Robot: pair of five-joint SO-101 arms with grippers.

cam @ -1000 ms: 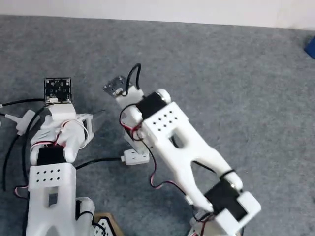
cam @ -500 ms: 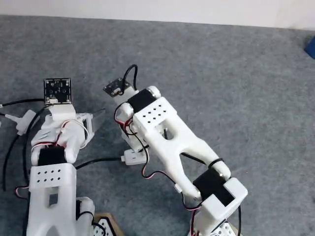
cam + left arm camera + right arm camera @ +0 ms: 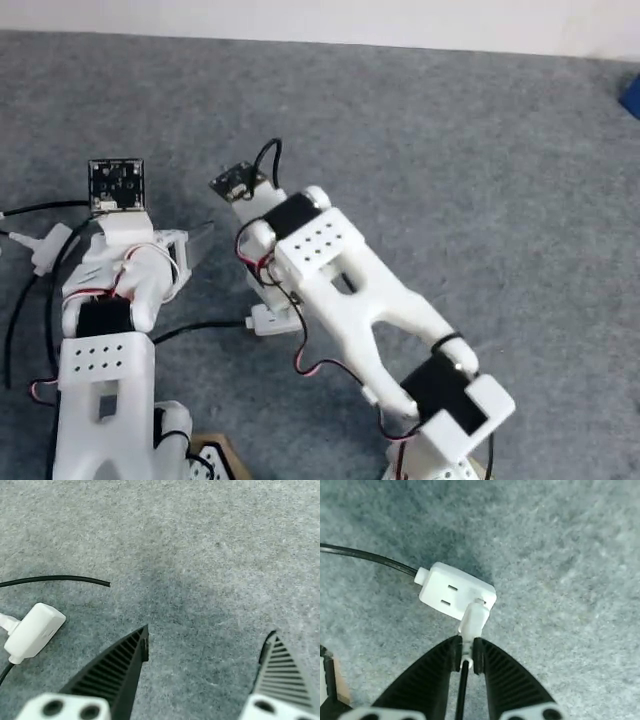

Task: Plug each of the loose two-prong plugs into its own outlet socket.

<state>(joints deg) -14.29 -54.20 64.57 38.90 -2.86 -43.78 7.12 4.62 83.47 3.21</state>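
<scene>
A white outlet socket (image 3: 455,591) with two slots on its upper face lies on the grey carpet, on a black cord (image 3: 367,556). My right gripper (image 3: 466,647) is shut on a small white plug (image 3: 474,619) whose tip touches the socket's end; I cannot see its prongs. From above, the socket (image 3: 268,320) lies under the right arm's wrist (image 3: 300,240). My left gripper (image 3: 207,645) is open over bare carpet, with a second white outlet socket, with a plug (image 3: 32,632) in it, lying off to one side. From above, that socket (image 3: 45,248) lies left of the left arm, whose gripper (image 3: 190,248) is apart from it.
Black cords (image 3: 20,320) loop along the left edge, and one loose cord end (image 3: 106,583) lies near the second socket. A wooden board (image 3: 215,455) sits at the near edge by the left arm's base. A blue object (image 3: 630,95) is at the far right.
The right arm lowered its wrist slightly. The outlet socket stayed in the same place. The left arm kept still.
</scene>
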